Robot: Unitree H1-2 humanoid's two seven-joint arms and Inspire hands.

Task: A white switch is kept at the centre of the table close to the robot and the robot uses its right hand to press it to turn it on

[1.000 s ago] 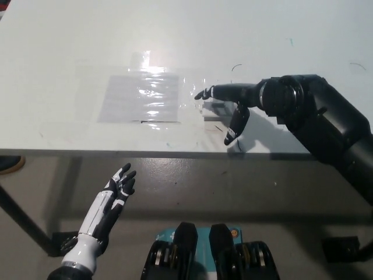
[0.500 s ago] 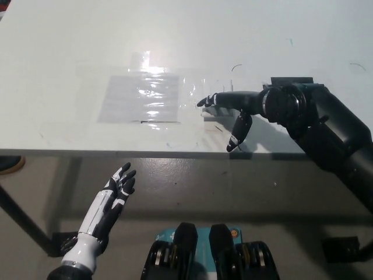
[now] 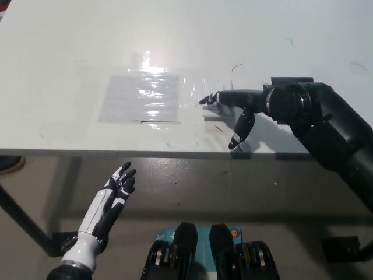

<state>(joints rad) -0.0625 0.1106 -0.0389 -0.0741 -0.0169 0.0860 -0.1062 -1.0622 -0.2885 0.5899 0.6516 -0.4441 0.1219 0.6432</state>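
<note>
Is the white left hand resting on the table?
No, the white left hand hangs open below the table edge, over the floor.

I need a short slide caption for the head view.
Black right hand reaches onto white switch; white left hand rests open below table edge.

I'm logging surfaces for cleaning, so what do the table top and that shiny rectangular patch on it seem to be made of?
The table looks like a smooth white laminate or painted board, matte with a soft glare and a few small scuff marks. The rectangular patch looks like clear plastic film or tape laid flat: it is see-through, wrinkled, and throws bright reflections. Neither can be told for certain from this view.
</note>
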